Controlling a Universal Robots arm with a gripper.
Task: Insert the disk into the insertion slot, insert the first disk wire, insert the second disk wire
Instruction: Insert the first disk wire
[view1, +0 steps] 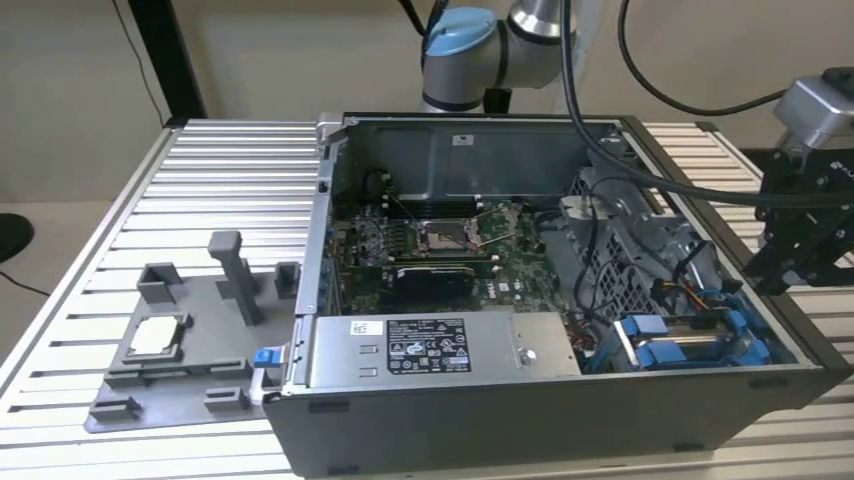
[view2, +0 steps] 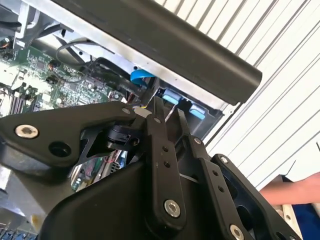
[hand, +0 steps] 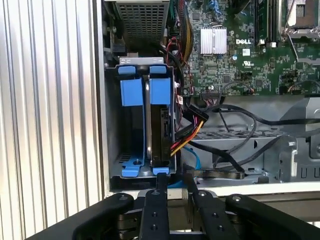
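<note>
At three o'clock of the case (view1: 534, 425) in the exterior view, the gripper (view1: 781, 280) hovered, jaws slightly apart, empty. In the first wrist view, the disk (hand: 161, 125) sat in the insertion slot (hand: 114, 125), with coloured wires (hand: 187, 137) loose beside it, not plugged in.

The gripper (view2: 167, 107), a black linkage with bolted joints, stands large in the foreground and reaches toward the inner side of the PC case's dark wall (view2: 175, 47). Its tip is just beside two bright blue plastic tabs (view2: 172, 96). Past it lie the green motherboard (view2: 55, 75), a black cable (view2: 75, 46) and a blue flat cable (view2: 141, 76). Outside the case runs the ribbed metal table (view2: 285, 100), where a person's forearm (view2: 295, 187) shows next to blue cloth (view2: 306, 220).
</note>
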